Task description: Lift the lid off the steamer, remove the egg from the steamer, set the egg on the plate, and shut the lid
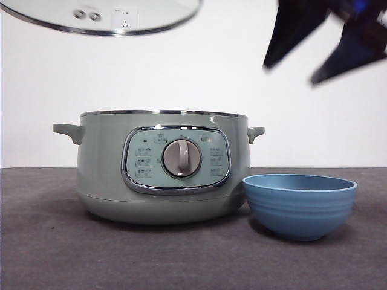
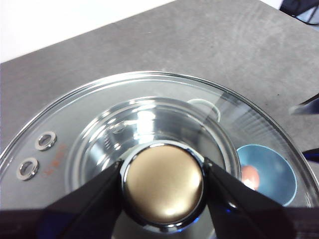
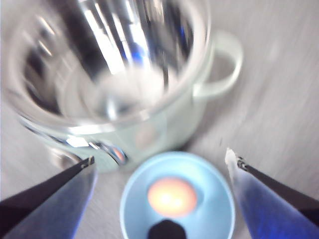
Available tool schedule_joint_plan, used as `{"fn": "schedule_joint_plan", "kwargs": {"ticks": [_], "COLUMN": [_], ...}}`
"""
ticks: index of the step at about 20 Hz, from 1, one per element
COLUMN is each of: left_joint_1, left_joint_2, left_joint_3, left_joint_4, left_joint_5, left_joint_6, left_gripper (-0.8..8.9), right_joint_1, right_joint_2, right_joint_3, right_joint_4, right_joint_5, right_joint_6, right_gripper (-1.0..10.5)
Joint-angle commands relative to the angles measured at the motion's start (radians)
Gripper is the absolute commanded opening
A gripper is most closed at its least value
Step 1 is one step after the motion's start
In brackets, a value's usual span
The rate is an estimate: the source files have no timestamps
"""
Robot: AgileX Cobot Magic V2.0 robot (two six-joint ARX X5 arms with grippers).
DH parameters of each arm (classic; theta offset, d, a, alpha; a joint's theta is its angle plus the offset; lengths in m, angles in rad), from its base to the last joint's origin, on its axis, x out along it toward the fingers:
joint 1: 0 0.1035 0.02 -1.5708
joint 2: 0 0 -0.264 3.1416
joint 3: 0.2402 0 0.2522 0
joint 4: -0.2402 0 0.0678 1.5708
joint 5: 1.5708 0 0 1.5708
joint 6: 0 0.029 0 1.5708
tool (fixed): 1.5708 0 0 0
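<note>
The pale green steamer [image 1: 163, 166] stands uncovered on the table, its shiny inside showing in the right wrist view [image 3: 119, 64]. High above it at the upper left hangs the glass lid [image 1: 100, 15], and my left gripper [image 2: 163, 181] is shut on its knob [image 2: 163, 183]. An orange-brown egg [image 3: 172, 195] lies inside the blue plate [image 1: 300, 205], a deep bowl just right of the steamer. Seen through the lid, the egg [image 2: 250, 175] sits in the plate [image 2: 269, 174]. My right gripper [image 3: 162, 167] is open, hovering above the plate with nothing between its jaws, and appears dark and blurred at the upper right [image 1: 329, 39].
The grey tabletop [image 1: 48, 241] stretches around the steamer and plate. A white wall [image 1: 242, 90] with a socket stands behind. The steamer's side handle [image 3: 222, 64] sticks out toward the plate.
</note>
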Motion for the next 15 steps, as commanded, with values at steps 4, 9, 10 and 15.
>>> {"fn": "schedule_joint_plan", "kwargs": {"ticks": [4, 9, 10, 15], "left_joint_1": [-0.01, -0.01, -0.01, -0.01], "left_joint_2": [0.131, 0.226, 0.245, 0.303], "left_joint_3": [0.015, 0.015, 0.015, 0.015], "left_joint_4": [0.138, 0.215, 0.229, 0.255], "left_joint_5": [0.002, 0.001, 0.0, -0.005], "left_joint_6": [0.008, 0.008, 0.009, 0.011], "left_gripper": [-0.08, -0.08, -0.08, -0.08], "right_joint_1": [0.001, 0.001, 0.002, 0.002], "right_joint_2": [-0.236, -0.358, -0.372, -0.385], "right_joint_3": [0.003, 0.003, 0.003, 0.003], "right_joint_4": [-0.029, -0.049, -0.053, -0.053], "right_joint_5": [0.005, 0.005, 0.005, 0.004], "right_joint_6": [0.028, 0.053, 0.053, 0.053], "right_gripper": [4.4, 4.4, 4.4, 4.4]}}
